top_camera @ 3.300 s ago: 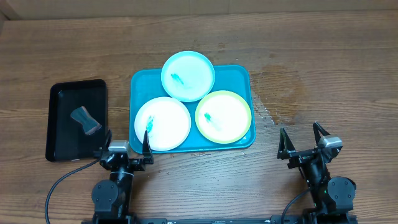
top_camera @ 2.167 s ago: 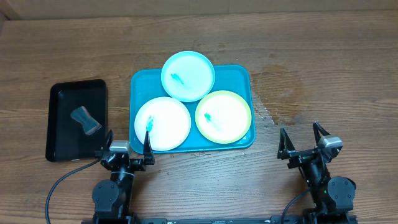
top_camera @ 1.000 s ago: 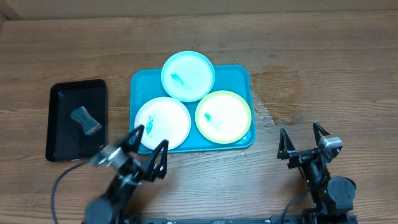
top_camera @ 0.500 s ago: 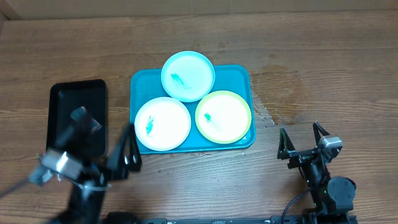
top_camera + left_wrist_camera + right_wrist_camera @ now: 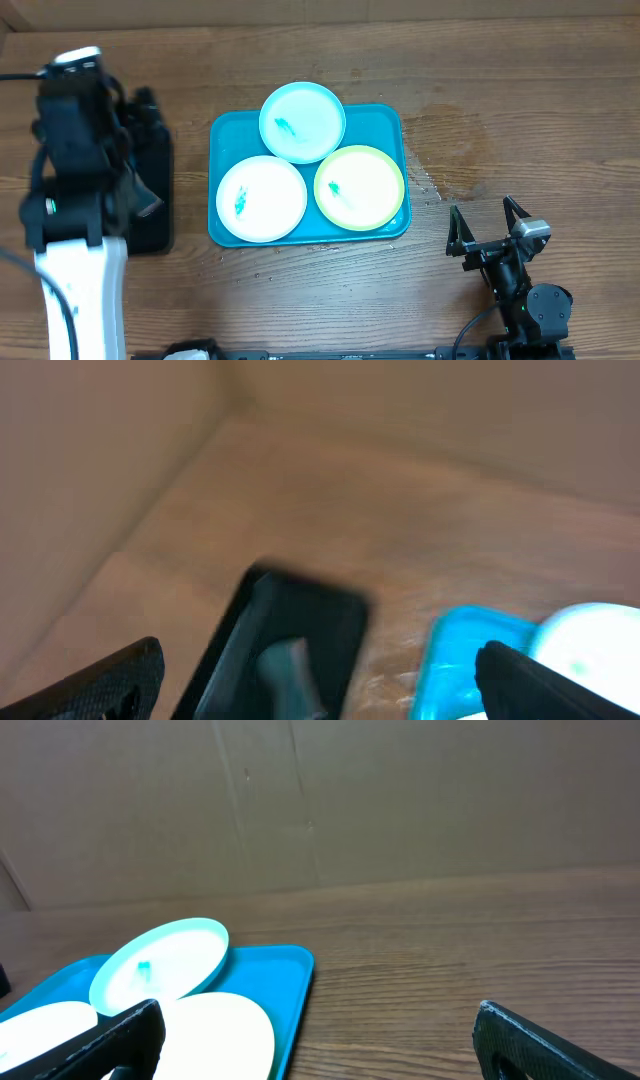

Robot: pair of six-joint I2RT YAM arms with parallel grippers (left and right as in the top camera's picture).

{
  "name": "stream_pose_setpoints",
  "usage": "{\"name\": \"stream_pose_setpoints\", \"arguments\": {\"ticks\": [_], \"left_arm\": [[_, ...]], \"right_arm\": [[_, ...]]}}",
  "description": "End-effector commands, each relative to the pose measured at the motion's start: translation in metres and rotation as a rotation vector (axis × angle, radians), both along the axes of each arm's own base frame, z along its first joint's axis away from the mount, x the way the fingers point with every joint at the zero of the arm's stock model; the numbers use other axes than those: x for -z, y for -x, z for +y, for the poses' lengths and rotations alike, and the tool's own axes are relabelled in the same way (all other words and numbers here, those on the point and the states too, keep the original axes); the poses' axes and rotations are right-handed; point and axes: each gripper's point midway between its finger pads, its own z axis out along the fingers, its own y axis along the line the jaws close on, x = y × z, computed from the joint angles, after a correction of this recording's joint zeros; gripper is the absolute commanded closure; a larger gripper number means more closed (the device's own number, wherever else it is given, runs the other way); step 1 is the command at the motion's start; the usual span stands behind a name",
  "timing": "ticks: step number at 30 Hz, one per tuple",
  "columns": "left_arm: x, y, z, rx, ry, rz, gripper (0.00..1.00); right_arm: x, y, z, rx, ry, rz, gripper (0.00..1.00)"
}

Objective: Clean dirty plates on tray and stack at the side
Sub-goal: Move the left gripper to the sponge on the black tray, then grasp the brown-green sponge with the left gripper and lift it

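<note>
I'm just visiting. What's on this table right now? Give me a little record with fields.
Tray: teal tray, holding three plates
Plates: white plate, yellow-green plate, pale blue plate overhanging the far rim; each has a teal smear
Side: black tray with a grey object inside
Left gripper: open, over the black tray
Right gripper: open, empty

three plates (image 5: 262, 199) on the tray (image 5: 386, 119) mid desk (image 5: 500, 80), one behind two; smaller tray (image 5: 160, 225) just left, near the left edge.

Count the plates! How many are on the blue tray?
3. The pale blue plate overhangs the far edge of the tray, the white plate lies near-left, the yellow-green plate near-right. None seem hidden.
</note>
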Motion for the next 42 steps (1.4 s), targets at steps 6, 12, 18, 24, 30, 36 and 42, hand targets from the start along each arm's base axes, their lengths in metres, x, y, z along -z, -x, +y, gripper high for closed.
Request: {"name": "stream_pose_setpoints", "arguments": {"ticks": [6, 12, 18, 24, 30, 36, 42], "left_arm": [[0.082, -0.010, 0.054, -0.156, 0.367, 0.144, 0.00], [0.140, -0.023, 0.063, -0.146, 0.554, 0.251, 0.00], [0.205, -0.027, 0.077, -0.190, 0.610, 0.400, 0.00], [0.254, -0.036, 0.082, -0.159, 0.613, 0.493, 0.02], [0.287, -0.040, 0.096, -0.173, 0.565, 0.544, 0.04], [0.328, -0.031, 0.100, -0.200, 0.558, 0.642, 0.10], [0.350, -0.025, 0.100, -0.214, 0.564, 0.695, 0.41]], "right_arm": [[0.002, 0.000, -0.002, 0.012, -0.001, -0.004, 0.00], [0.002, -0.001, -0.002, 0.012, -0.001, -0.004, 0.00], [0.002, -0.001, -0.002, 0.012, -0.001, -0.004, 0.00], [0.002, 0.000, -0.002, 0.012, -0.001, -0.004, 0.00], [0.002, -0.001, -0.002, 0.012, -0.001, -0.004, 0.00], [0.002, -0.001, -0.002, 0.012, -0.001, -0.004, 0.00], [0.002, -0.001, -0.002, 0.012, -0.001, -0.004, 0.00]]}}
